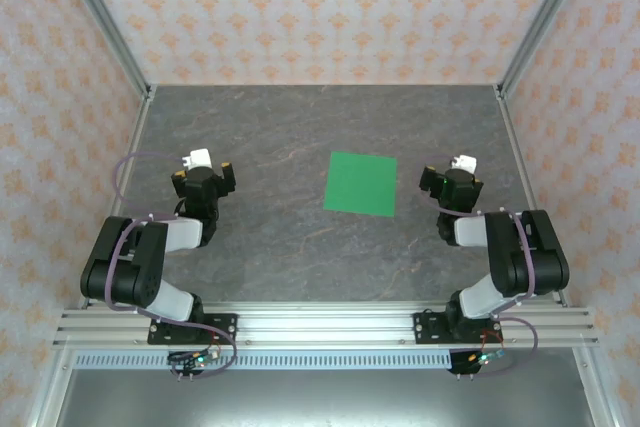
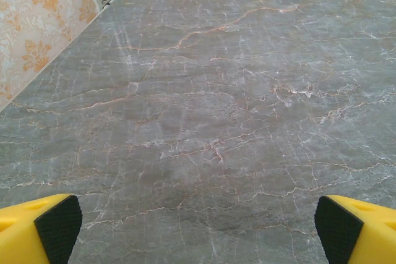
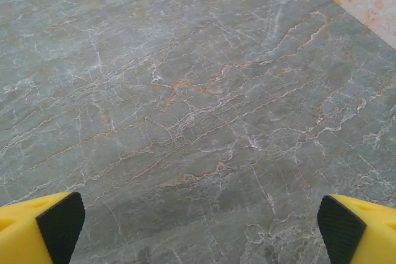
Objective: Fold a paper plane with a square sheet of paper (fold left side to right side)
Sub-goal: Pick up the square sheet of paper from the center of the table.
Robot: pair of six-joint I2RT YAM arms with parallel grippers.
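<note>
The left gripper (image 2: 198, 230) and right gripper (image 3: 198, 230) are spread fully wide, with nothing held. The square sheet of paper (image 1: 361, 184) is laid flat on the table (image 1: 280, 247), at nine o'clock from the right gripper, untouched.

On tabletop (image 1: 300, 127), sheet of paper (image 1: 361, 184) lies flat, right of centre, between the two arms: left pincer (image 1: 205, 173) well apart on its left, right pincer (image 1: 450, 176) near on its right.
</note>
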